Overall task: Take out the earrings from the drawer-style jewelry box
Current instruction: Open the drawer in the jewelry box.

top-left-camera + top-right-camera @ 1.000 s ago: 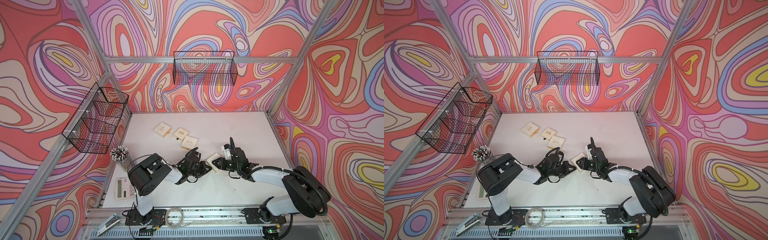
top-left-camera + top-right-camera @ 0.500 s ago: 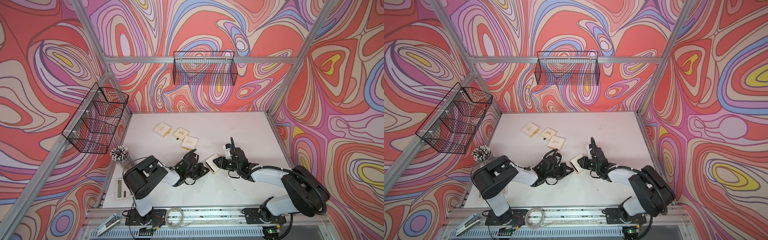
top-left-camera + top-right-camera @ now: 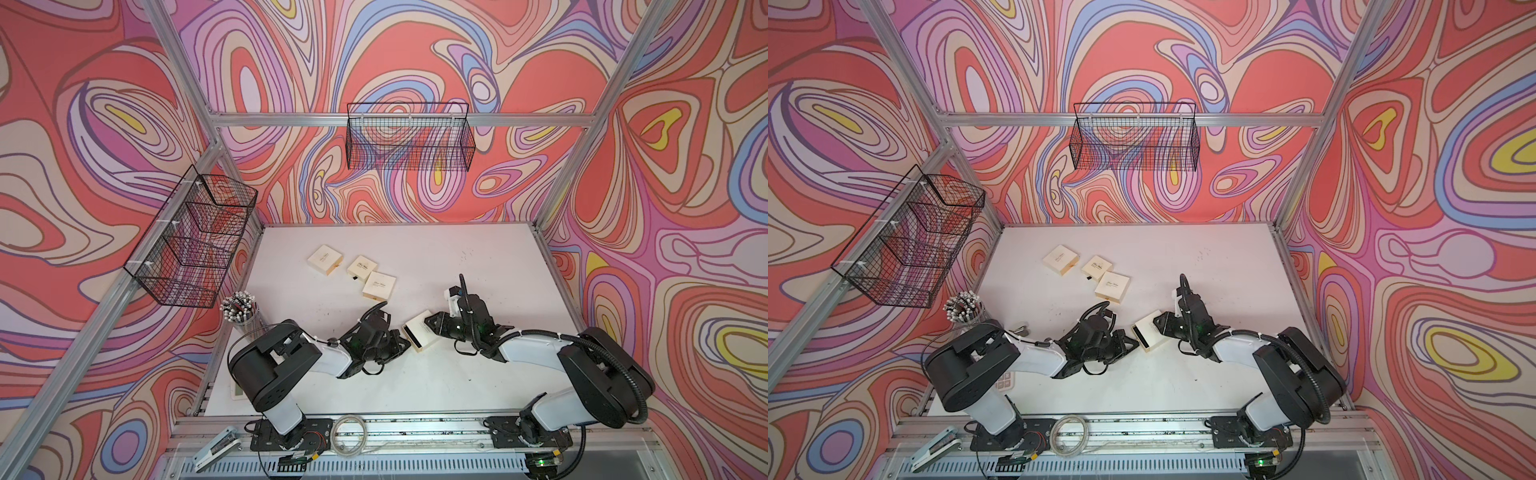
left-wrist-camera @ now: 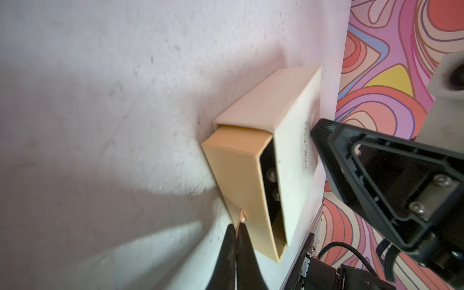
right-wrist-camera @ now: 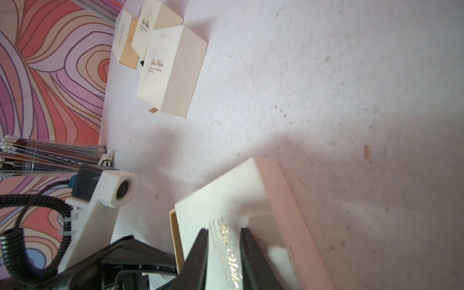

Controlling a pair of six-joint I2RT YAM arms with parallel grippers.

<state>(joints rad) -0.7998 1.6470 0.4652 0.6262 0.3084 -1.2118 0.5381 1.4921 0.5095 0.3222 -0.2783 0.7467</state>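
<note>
Left wrist view shows the left pincer shut tight on a little orange tab on the drawer. The drawer sticks partway out of the cream jewelry box, which lies flat on the white table. The inside of the drawer is black, and the earrings sit there. They are two tiny pale round balls, one beside the other. They are in the drawer, not out on the table.

The right pincer rests its tips on the top of the jewelry box, by the gold writing. Its two fingers stand a little apart, with nothing held between them.

In both top views the jewelry box lies near the front of the table, between the two pincers. The left pincer is at the drawer end and the right pincer is on the other end.

Three more cream boxes lie farther back, close together. A cup of pencils stands at the left edge of the table.
</note>
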